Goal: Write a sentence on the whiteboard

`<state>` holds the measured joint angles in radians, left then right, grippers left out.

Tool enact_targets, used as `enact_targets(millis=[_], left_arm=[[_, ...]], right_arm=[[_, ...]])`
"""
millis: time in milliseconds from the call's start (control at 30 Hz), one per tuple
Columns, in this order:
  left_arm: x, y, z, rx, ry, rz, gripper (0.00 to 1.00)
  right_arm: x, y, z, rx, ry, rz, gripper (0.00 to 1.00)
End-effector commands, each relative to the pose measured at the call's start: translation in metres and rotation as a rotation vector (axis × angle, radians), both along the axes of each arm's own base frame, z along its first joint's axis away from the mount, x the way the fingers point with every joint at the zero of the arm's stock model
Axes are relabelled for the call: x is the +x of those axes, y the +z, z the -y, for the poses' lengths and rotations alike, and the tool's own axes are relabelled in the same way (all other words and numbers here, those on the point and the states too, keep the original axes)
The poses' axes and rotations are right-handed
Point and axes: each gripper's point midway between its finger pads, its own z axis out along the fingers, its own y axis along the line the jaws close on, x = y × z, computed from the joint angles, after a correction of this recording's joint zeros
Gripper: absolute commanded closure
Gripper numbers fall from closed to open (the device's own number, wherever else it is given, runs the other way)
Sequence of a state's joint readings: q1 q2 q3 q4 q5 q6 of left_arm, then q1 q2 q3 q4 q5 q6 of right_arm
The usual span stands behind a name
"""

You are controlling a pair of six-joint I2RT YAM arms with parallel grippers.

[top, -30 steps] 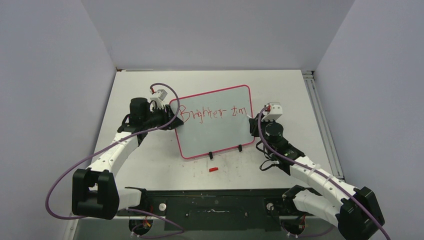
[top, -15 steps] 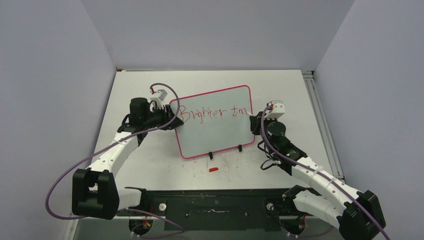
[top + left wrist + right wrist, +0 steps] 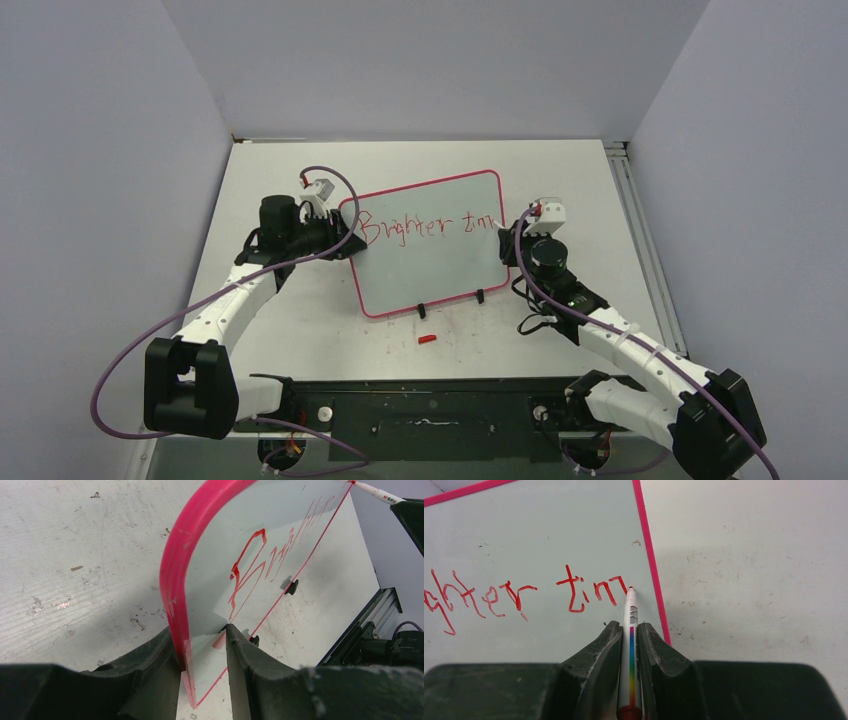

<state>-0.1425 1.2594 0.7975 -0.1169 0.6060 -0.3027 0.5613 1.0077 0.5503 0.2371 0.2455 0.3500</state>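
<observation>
The whiteboard (image 3: 430,275), glossy white with a pink-red frame, stands tilted on the table. The sentence (image 3: 425,226) in red reads "Brighter tim" along its top line. My left gripper (image 3: 345,243) is shut on the board's left edge; in the left wrist view the frame (image 3: 175,580) sits between my jaws (image 3: 198,630). My right gripper (image 3: 507,245) is shut on a white marker (image 3: 631,630) with a rainbow stripe. Its red tip touches the board (image 3: 549,535) at the end of "tim" (image 3: 591,592), close to the right frame edge.
A small red marker cap (image 3: 427,339) lies on the table in front of the board. The board's black feet (image 3: 422,311) rest on the tabletop. A metal rail (image 3: 640,230) runs along the table's right edge. Grey walls enclose the back and sides.
My right gripper has shifted slightly at the board's right edge, and the last letter of "tim" has gained a stroke. The left arm and the board have not moved.
</observation>
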Motion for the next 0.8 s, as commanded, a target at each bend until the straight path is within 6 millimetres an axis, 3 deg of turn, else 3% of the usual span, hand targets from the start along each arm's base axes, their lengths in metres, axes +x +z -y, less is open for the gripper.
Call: enact_targets(millis=[0, 333, 767], left_arm=[[0.01, 0.029, 0.001, -0.011, -0.003, 0.105, 0.67], [0.01, 0.03, 0.001, -0.012, -0.005, 0.107, 0.66], [0.009, 0.029, 0.001, -0.012, -0.007, 0.104, 0.67]], right_arm=[[0.01, 0.032, 0.001, 0.038, -0.024, 0.087, 0.95], [0.013, 0.04, 0.01, 0.037, -0.057, 0.106, 0.95], [0.016, 0.042, 0.003, 0.037, -0.028, 0.115, 0.95]])
